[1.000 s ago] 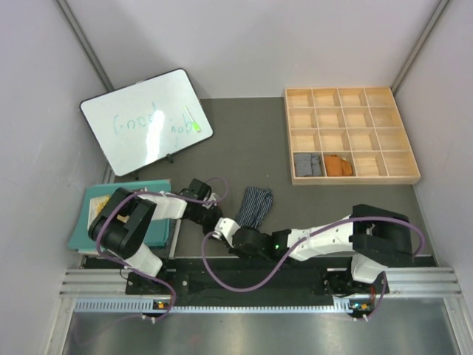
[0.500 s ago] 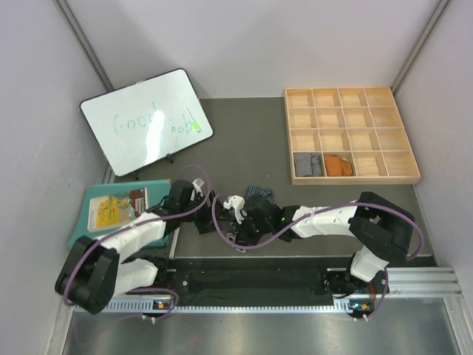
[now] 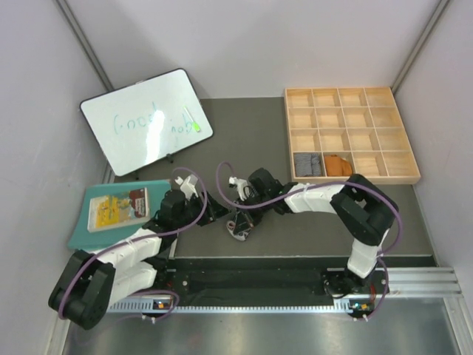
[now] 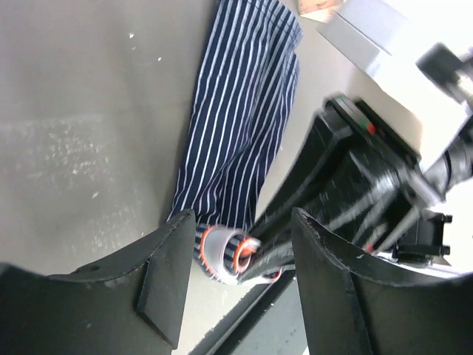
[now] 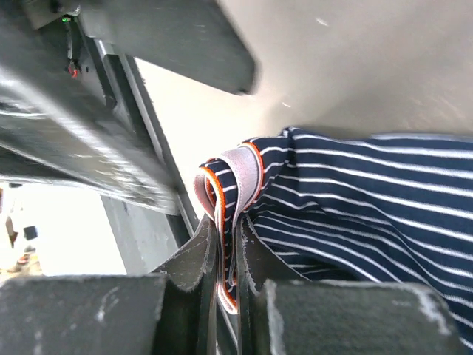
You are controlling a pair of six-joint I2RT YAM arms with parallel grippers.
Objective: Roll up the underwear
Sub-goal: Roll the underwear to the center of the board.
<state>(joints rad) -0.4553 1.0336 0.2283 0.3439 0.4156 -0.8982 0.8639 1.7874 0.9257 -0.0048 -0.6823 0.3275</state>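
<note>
Right gripper [image 5: 228, 248] clamps navy striped pair [image 5: 355, 185] waistband; left gripper [image 4: 240, 225], at 9 o'clock, fingers parted, gripping nothing

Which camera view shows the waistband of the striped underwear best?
The right wrist view: the waistband, close and sharp, is pinched in the right gripper. The left wrist view shows it smaller; the top view barely shows it.
</note>
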